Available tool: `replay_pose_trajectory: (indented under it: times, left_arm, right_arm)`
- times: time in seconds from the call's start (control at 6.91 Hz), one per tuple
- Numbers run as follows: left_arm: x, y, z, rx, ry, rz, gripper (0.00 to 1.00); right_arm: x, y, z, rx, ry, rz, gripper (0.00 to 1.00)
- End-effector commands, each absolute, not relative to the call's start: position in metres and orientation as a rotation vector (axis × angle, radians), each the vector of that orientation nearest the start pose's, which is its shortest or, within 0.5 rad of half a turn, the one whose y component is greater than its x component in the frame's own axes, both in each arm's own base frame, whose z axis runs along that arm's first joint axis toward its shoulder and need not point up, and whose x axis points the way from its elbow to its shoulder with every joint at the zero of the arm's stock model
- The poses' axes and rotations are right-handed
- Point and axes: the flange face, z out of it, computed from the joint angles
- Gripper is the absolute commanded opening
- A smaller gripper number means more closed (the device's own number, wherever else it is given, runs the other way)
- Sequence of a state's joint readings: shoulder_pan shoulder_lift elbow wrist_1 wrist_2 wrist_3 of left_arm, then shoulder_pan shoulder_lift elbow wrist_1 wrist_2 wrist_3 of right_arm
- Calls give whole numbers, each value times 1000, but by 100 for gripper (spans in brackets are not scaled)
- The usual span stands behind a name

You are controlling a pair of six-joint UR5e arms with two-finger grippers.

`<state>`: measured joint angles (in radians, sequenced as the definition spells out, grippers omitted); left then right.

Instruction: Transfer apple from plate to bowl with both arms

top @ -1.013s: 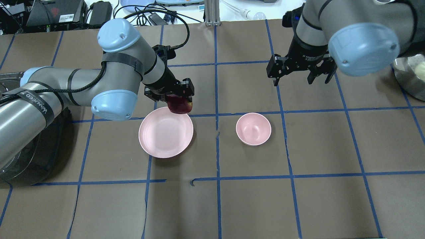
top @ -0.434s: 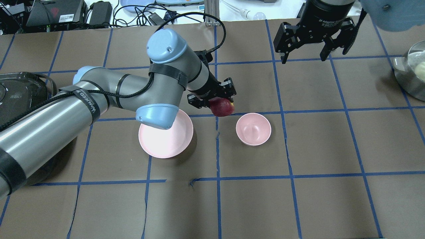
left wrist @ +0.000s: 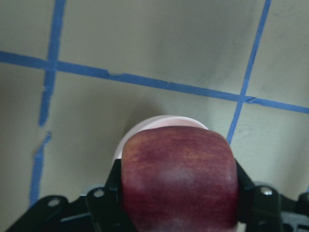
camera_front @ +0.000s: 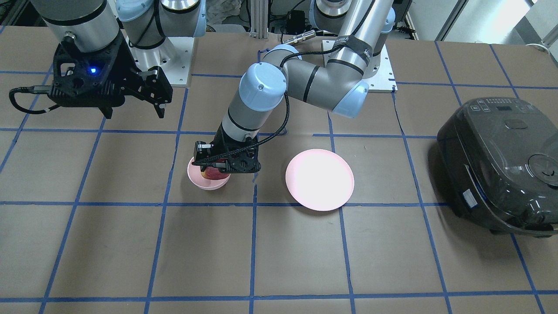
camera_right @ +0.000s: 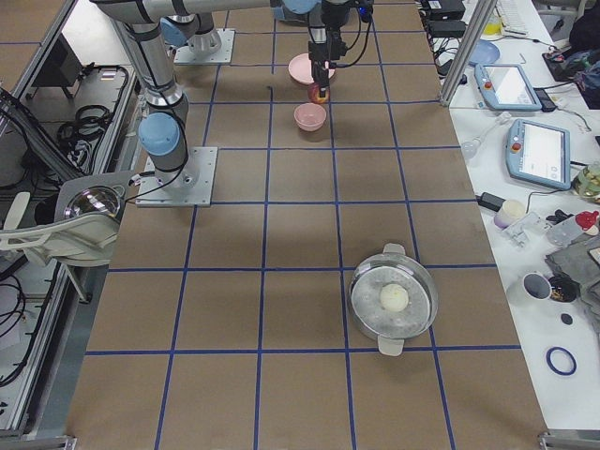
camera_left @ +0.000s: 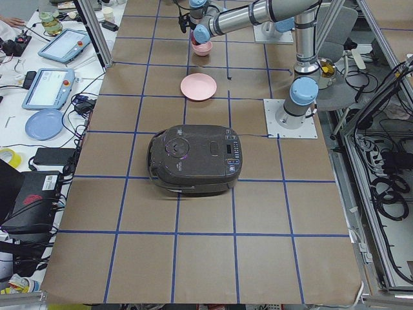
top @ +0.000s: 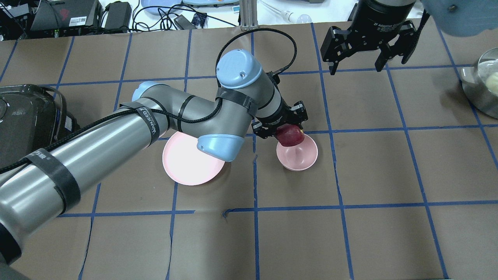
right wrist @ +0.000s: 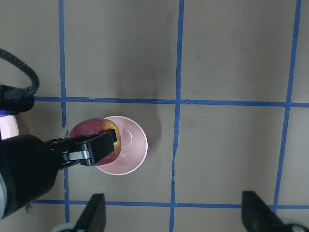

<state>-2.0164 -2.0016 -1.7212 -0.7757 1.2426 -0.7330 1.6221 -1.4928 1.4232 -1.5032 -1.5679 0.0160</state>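
The dark red apple (top: 290,136) is held in my left gripper (top: 287,130), which is shut on it just over the far-left rim of the small pink bowl (top: 298,158). In the left wrist view the apple (left wrist: 178,179) fills the gap between the fingers, and the bowl's rim (left wrist: 159,121) shows behind it. The wide pink plate (top: 186,167) lies empty left of the bowl, partly under my left arm. My right gripper (top: 367,66) hangs open and empty high over the table's far right. Its wrist view shows the apple (right wrist: 89,128) over the bowl (right wrist: 130,157).
A black rice cooker (camera_front: 501,161) stands at the robot's left end of the table. A steel pot (top: 480,89) with a pale round thing inside sits at the far right edge. Blue tape lines grid the brown table cover.
My left arm has carried the apple rightward from the plate's far edge to over the bowl. My right gripper rose straight up, then stayed still, open.
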Motion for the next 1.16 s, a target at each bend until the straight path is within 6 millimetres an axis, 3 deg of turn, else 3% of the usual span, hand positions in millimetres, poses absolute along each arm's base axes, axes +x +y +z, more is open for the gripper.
replay_pose_trajectory:
  times: [0.0, 0.14, 0.29, 0.43, 0.58, 1.01]
  left_arm:
    - [-434, -485, 235, -470, 3482, 66, 0]
    - [-435, -486, 230, -446, 3487, 64, 2]
    - [-435, -485, 216, -419, 3471, 87, 15]
    - [-436, -486, 212, -420, 3463, 89, 54]
    - [-436, -485, 213, -391, 3460, 69, 100]
    - [-429, -491, 251, -247, 3504, -72, 100]
  right_arm:
    - [160, -517, 514, -55, 3143, -2, 100]
    - [160, -517, 514, -55, 3143, 0, 100]
    - [159, -517, 514, -55, 3144, 0, 100]
    - [160, -517, 514, -58, 3144, 0, 100]
    - [159, -517, 514, -55, 3144, 0, 100]
    - [159, -517, 514, -55, 3146, 0, 100]
